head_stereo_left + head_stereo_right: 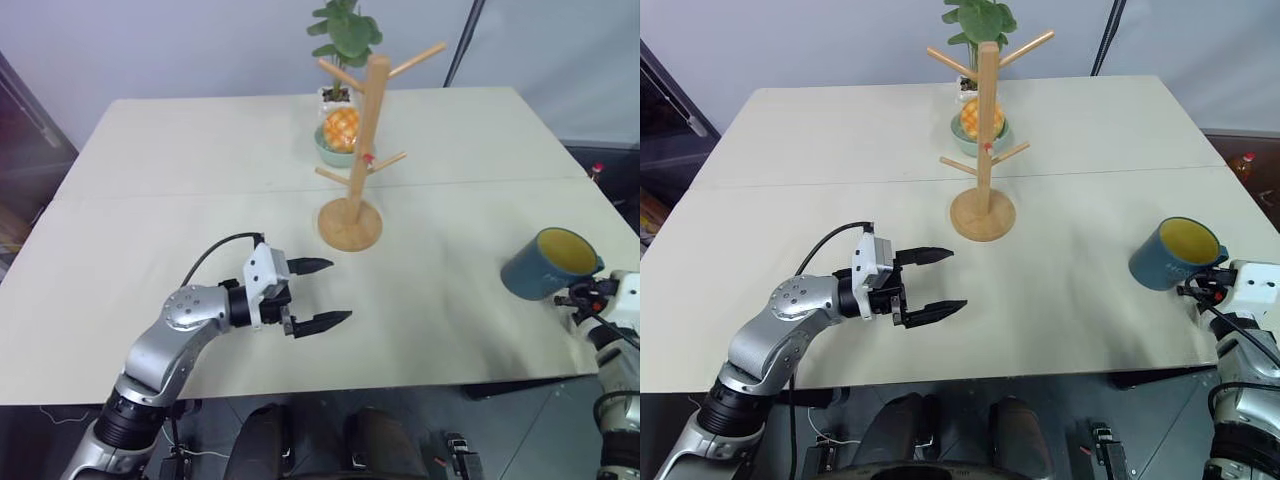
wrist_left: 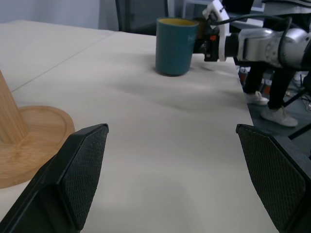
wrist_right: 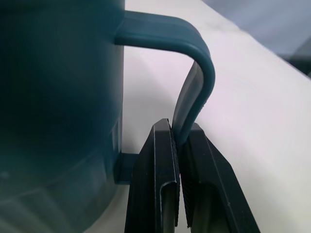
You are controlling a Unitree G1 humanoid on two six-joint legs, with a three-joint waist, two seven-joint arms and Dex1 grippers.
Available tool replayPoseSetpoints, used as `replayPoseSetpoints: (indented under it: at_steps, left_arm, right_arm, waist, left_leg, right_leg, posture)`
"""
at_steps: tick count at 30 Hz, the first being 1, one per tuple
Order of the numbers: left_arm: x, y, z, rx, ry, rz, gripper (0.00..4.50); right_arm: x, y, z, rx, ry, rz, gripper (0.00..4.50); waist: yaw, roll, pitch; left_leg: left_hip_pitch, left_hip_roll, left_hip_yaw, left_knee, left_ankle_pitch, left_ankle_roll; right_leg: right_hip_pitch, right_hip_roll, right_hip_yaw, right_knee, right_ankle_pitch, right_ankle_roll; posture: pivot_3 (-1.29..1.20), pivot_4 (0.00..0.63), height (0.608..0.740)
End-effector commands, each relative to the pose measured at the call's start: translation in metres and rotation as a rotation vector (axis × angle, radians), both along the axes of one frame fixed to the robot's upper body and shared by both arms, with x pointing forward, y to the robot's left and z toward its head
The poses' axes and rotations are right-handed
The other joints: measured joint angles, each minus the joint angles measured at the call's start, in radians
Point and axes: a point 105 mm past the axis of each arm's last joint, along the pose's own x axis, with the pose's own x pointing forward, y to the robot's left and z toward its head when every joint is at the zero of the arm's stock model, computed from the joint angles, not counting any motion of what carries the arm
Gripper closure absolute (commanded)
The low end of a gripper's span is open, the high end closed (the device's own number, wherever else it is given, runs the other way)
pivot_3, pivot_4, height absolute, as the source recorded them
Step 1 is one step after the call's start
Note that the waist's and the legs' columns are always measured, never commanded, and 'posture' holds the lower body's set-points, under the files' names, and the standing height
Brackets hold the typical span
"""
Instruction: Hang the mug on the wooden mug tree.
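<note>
Fingers of the right gripper [image 3: 179, 194] are pinched on the loop handle of the dark teal-blue ceramic mug [image 1: 545, 265], upright near the table's right edge; the left gripper [image 1: 318, 293] hovers open mid-table. Grasping looks done, so next comes lifting and carrying the handle onto a slanted peg of the light wooden mug tree [image 1: 362, 150], well apart.

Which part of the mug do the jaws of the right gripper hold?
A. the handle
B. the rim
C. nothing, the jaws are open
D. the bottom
A: in the right wrist view the right gripper has its jaws shut on the thin loop handle of the mug.
</note>
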Motion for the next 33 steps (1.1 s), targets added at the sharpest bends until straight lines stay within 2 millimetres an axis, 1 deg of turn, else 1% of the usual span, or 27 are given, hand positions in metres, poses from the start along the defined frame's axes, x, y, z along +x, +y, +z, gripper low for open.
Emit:
replayPoseSetpoints:
  at_steps: [1, 2, 3, 4, 6, 7, 8, 9, 10, 11, 13, 17, 20, 25, 33]
  left_arm:
    - [0.007, 0.009, 0.010, -0.002, -0.060, 0.044, 0.00]
    - [0.009, 0.011, 0.011, -0.001, -0.063, 0.054, 0.00]
    - [0.013, 0.015, 0.012, 0.001, -0.073, 0.078, 0.00]
    - [0.016, 0.018, 0.012, 0.002, -0.081, 0.093, 0.00]
    - [0.025, 0.028, 0.014, 0.007, -0.097, 0.143, 0.00]
    - [0.027, 0.031, 0.014, 0.008, -0.101, 0.156, 0.00]
    - [0.031, 0.038, 0.016, 0.016, -0.114, 0.177, 0.00]
    - [0.036, 0.045, 0.021, 0.011, -0.129, 0.206, 0.00]
    - [0.040, 0.050, 0.026, 0.002, -0.140, 0.227, 0.00]
    - [0.043, 0.054, 0.030, -0.007, -0.147, 0.243, 0.00]
    - [0.046, 0.059, 0.037, -0.028, -0.151, 0.262, 0.00]
    - [0.046, 0.065, 0.046, -0.062, -0.155, 0.284, 0.00]
    - [0.044, 0.069, 0.051, -0.070, -0.160, 0.296, 0.00]
    - [0.041, 0.073, 0.056, -0.079, -0.165, 0.311, 0.00]
    - [0.033, 0.073, 0.060, -0.102, -0.143, 0.284, 0.00]
  right_arm:
    - [0.010, 0.043, 0.040, -0.255, -0.025, 0.188, 4.46]
    - [0.011, 0.052, 0.044, -0.298, -0.018, 0.220, 4.46]
    - [0.013, 0.069, 0.051, -0.388, -0.009, 0.297, 4.46]
    - [0.013, 0.081, 0.054, -0.447, -0.002, 0.347, 4.46]
    - [0.015, 0.120, 0.069, -0.604, -0.009, 0.501, 4.46]
    - [0.015, 0.132, 0.073, -0.649, -0.012, 0.541, 4.46]
    - [0.016, 0.155, 0.085, -0.714, -0.039, 0.608, 4.46]
    - [0.021, 0.177, 0.102, -0.789, -0.076, 0.630, 4.46]
    - [0.023, 0.193, 0.115, -0.822, -0.109, 0.641, 4.46]
    - [0.025, 0.205, 0.124, -0.815, -0.113, 0.660, 4.46]
    - [0.031, 0.217, 0.134, -0.809, -0.094, 0.665, 4.46]
    - [0.043, 0.226, 0.147, -0.815, -0.072, 0.623, 4.46]
    - [0.046, 0.234, 0.151, -0.825, -0.051, 0.634, 4.46]
    - [0.051, 0.241, 0.155, -0.823, -0.032, 0.630, 4.46]
    - [0.057, 0.253, 0.172, -0.838, -0.054, 0.622, 4.46]
  waist:
    - [-0.002, 0.000, 0.000]
    - [-0.003, 0.001, 0.000]
    - [-0.003, 0.001, 0.000]
    - [-0.003, 0.001, 0.000]
    - [-0.001, 0.001, 0.000]
    - [0.000, 0.001, 0.000]
    - [0.000, 0.000, 0.001]
    - [-0.003, 0.000, 0.001]
    - [-0.006, 0.000, 0.002]
    - [-0.006, -0.001, 0.002]
    - [0.001, -0.002, 0.002]
    - [0.018, -0.006, 0.003]
    - [0.020, -0.006, 0.003]
    - [0.015, -0.006, 0.003]
    - [-0.004, -0.006, 0.003]
  left_leg:
    - [0.000, 0.000, 0.000, 0.000, 0.000, 0.000]
    - [0.000, 0.000, 0.000, 0.000, 0.000, 0.000]
    - [0.000, 0.000, 0.000, 0.000, 0.000, 0.000]
    - [0.000, 0.000, 0.000, 0.000, 0.000, 0.000]
    - [0.000, 0.000, 0.000, 0.000, 0.000, 0.000]
    - [0.000, 0.000, 0.000, 0.000, 0.000, 0.000]
    - [0.000, 0.000, 0.000, 0.000, 0.000, 0.000]
    - [0.000, 0.000, 0.000, 0.000, 0.000, 0.000]
    - [0.000, 0.000, 0.000, 0.000, 0.000, -0.001]
    - [-0.001, 0.001, 0.000, 0.000, 0.001, -0.001]
    - [-0.001, 0.001, -0.001, 0.000, 0.001, -0.002]
    - [-0.003, 0.000, -0.002, 0.000, 0.001, -0.002]
    - [-0.004, -0.002, -0.001, 0.001, 0.000, 0.000]
    - [-0.004, -0.002, -0.001, 0.001, 0.000, 0.001]
    - [-0.004, -0.002, -0.001, 0.001, 0.000, 0.001]
  right_leg:
    - [0.000, 0.000, 0.000, 0.000, 0.000, 0.000]
    - [0.000, 0.000, 0.000, 0.000, 0.000, 0.000]
    - [0.000, 0.000, 0.000, 0.000, 0.000, 0.000]
    - [0.000, 0.000, 0.000, 0.000, 0.000, 0.000]
    - [0.000, 0.000, 0.000, 0.000, 0.000, 0.000]
    - [-0.001, 0.001, 0.000, 0.000, 0.000, 0.000]
    - [-0.001, 0.001, 0.000, 0.000, 0.000, 0.000]
    - [-0.001, 0.001, 0.000, 0.000, 0.000, 0.000]
    - [-0.001, 0.001, 0.000, 0.000, 0.000, 0.000]
    - [-0.002, 0.001, 0.001, 0.001, 0.000, 0.000]
    - [-0.003, 0.001, 0.000, 0.002, 0.000, 0.000]
    - [-0.002, -0.001, -0.001, -0.001, 0.000, 0.000]
    - [-0.003, -0.003, -0.001, -0.001, 0.000, 0.000]
    - [-0.003, -0.003, -0.001, -0.001, 0.000, 0.000]
    - [-0.003, -0.003, -0.001, 0.000, 0.000, 0.000]
  posture:
    - [0.00, 0.150, 0.740]
    - [0.00, 0.150, 0.740]
    - [0.00, 0.150, 0.740]
    - [0.00, 0.150, 0.740]
    - [0.00, 0.150, 0.740]
    - [0.00, 0.150, 0.740]
    - [0.00, 0.150, 0.740]
    - [0.00, 0.150, 0.740]
    - [0.00, 0.150, 0.740]
    - [0.00, 0.150, 0.740]
    - [0.00, 0.150, 0.740]
    - [0.00, 0.150, 0.740]
    - [0.00, 0.150, 0.740]
    - [0.00, 0.150, 0.740]
    - [0.00, 0.150, 0.740]
